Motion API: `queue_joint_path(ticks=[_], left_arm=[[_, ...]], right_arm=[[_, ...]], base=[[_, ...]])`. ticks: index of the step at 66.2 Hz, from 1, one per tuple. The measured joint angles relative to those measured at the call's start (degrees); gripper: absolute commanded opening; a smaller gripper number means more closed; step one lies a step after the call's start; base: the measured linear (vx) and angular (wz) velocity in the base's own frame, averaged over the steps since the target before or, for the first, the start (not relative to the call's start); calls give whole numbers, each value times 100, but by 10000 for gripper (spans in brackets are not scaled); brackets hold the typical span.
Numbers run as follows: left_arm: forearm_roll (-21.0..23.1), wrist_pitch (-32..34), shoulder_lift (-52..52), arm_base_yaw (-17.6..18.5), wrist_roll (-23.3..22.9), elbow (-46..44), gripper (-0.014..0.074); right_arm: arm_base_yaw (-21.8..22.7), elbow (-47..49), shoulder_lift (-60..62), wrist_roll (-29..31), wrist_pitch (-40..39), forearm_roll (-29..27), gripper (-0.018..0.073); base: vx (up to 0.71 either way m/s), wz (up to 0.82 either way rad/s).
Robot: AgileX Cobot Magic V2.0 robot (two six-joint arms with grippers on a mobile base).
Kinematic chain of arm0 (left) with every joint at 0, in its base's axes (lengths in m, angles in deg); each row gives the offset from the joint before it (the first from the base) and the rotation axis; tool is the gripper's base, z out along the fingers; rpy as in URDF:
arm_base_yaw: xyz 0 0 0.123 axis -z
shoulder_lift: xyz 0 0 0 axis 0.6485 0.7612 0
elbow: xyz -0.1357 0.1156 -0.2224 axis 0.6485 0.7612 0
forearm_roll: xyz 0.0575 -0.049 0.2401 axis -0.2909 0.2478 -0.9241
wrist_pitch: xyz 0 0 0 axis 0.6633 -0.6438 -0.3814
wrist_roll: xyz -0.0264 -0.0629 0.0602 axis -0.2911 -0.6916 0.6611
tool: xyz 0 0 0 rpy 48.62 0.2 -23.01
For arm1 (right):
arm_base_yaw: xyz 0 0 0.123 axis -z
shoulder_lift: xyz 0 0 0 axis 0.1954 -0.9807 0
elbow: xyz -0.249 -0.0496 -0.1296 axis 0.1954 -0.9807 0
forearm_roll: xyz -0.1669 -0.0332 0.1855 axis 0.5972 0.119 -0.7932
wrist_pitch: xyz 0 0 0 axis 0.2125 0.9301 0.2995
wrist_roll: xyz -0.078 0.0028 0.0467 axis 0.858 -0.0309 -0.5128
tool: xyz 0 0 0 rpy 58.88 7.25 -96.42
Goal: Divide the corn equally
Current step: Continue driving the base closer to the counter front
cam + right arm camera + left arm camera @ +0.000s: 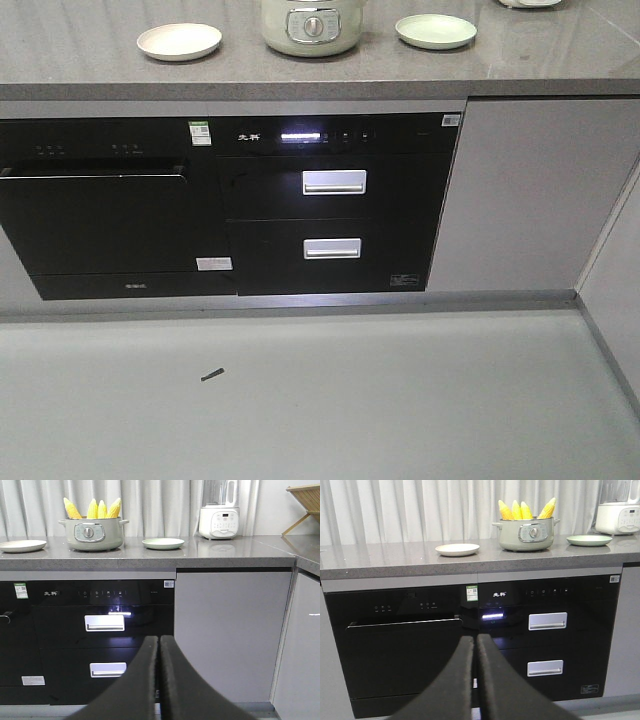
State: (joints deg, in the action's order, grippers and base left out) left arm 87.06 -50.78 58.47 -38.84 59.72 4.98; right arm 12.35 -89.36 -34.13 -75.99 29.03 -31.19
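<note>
**Grippers shut, corn not yet touched**

Left gripper (475, 640) and right gripper (159, 639) each have their fingers pressed together on nothing. Both hang a little above counter height, facing the dark appliance fronts under the worktop.

The corn (525, 510) is four yellow cobs standing tips-up in a pale green pot (527, 534), with their upper halves clear of the rim. They are crowded, and the middle ones appear to touch. The pot sits on the grey countertop (395, 560) between two plates. A white plate (457, 549) lies to its left and a green plate (589, 540) to its right, each set apart from the pot. Both plates are bare. A white blender (220, 515) stands further along the counter, past the green plate.

By the look of it, the task is at its very start. No cob has left the pot, and an even split would mean two on each plate.

The next move probably calls for an arm to move forward above the pot and spread its jaws. It would then come down over an outer cob, where there is room for the fingers. The grip should take the exposed upper part. The lift should go straight up to clear the rim before the cob is carried to the nearer plate.
</note>
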Motion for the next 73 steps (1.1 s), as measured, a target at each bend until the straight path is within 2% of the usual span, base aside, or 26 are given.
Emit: queue_joint_path(ticks=[73], left_arm=[[0, 0, 0, 0, 0, 0, -6]], right_arm=[[0, 0, 0, 0, 0, 0, -11]], base=[[8, 0]])
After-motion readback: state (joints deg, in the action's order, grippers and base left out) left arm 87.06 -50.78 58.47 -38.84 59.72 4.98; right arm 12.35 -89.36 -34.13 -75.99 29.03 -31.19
